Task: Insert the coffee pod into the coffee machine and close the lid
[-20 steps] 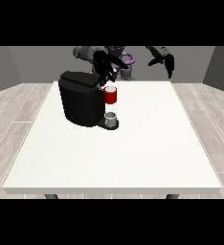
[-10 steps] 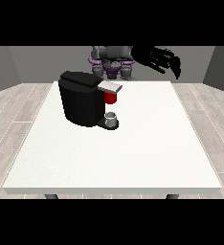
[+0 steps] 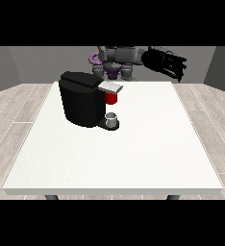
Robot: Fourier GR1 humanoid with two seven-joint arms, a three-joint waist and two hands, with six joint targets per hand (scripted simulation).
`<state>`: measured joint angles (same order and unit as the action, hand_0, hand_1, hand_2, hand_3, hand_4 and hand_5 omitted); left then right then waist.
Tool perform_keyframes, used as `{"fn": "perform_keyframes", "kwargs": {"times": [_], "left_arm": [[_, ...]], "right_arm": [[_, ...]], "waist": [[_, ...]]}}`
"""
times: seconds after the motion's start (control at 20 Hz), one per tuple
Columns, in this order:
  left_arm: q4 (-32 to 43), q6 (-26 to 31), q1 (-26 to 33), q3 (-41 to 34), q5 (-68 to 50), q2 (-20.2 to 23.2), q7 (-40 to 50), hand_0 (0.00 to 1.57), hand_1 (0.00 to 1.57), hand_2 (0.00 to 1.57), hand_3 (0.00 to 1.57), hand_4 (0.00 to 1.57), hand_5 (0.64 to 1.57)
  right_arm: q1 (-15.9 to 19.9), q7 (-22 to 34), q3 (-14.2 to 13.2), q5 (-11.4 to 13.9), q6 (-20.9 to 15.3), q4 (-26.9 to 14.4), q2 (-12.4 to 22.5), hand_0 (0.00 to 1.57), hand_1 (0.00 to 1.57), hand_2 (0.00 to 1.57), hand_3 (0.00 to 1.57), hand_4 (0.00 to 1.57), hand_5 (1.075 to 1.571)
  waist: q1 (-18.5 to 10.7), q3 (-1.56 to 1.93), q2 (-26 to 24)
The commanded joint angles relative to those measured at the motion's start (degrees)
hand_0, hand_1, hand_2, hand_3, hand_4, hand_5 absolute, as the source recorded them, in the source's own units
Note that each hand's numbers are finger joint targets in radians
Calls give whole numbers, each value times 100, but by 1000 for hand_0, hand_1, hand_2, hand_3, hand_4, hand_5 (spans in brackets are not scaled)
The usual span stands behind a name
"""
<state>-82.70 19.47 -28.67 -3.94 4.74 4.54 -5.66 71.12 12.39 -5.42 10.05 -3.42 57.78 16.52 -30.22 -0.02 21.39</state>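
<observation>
The black coffee machine (image 3: 84, 102) stands on the white table (image 3: 133, 153), left of centre. Its grey lid (image 3: 110, 87) lies flat over a red thing at the machine (image 3: 111, 98). A small grey thing (image 3: 112, 119) sits on the machine's base below the lid; I cannot tell it for the pod. The hand at the view's right (image 3: 169, 63) hangs in the air behind the table's far edge, well away from the machine, with fingers close together pointing out to the right and nothing in it. No hand shows at the view's left.
The robot's torso (image 3: 118, 56) stands behind the table's far edge. Grey walls and a light plank floor surround the table.
The hand that reached over the machine's top one second ago has swung across to the view's right. The hand at the view's right has swung a little further right.
</observation>
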Motion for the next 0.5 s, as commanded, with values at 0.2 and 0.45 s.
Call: {"fn": "perform_keyframes", "kwargs": {"times": [0.2,0.45], "left_arm": [[13,20,407,-115,-67,88,-93,0,0,0,0,322,1571],[218,-300,968,-147,33,-135,-220,0,0,0,0,266,1571]], "right_arm": [[-369,-884,276,-66,-50,-79,-792,0,0,0,0,0,1571],[-896,-1227,673,-112,142,101,-1375,0,0,0,0,181,1571]], "waist": [[428,1,-360],[1045,0,-960]]}}
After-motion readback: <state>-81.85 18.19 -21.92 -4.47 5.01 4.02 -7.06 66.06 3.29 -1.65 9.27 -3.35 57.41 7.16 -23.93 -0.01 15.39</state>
